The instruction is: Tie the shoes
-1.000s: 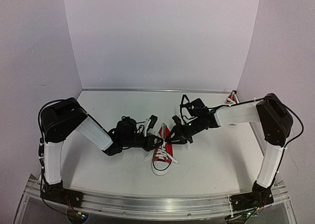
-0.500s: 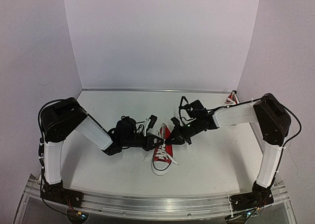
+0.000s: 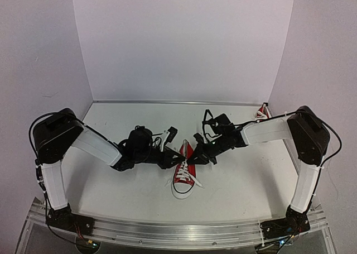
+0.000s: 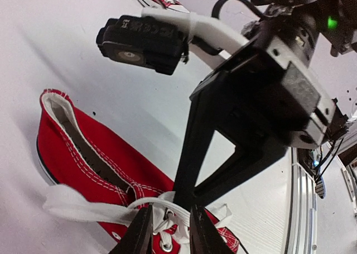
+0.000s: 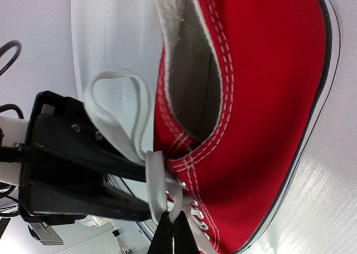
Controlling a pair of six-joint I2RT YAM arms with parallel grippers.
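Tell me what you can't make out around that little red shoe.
Second red canvas sneaker: mostly hidden by the right arm from above; cut by the top edge in the left wrist view.
Toe of the middle red canvas sneaker: cut off by the bottom edge in both wrist views.
Whether the white lace is knotted: too small from above, covered by the right end effector in its own view.

You are seeing only a red sliver of the far shoe (image 3: 262, 112) from overhead; the right arm (image 3: 268, 130) is covering the rest. The left gripper (image 3: 177, 159) and right gripper (image 3: 193, 160) are masking the near shoe (image 3: 183, 178)'s lacing, which is likely too small to read anyway. The left wrist view is cropping its toe, and the lace (image 4: 75, 205) is blurring.
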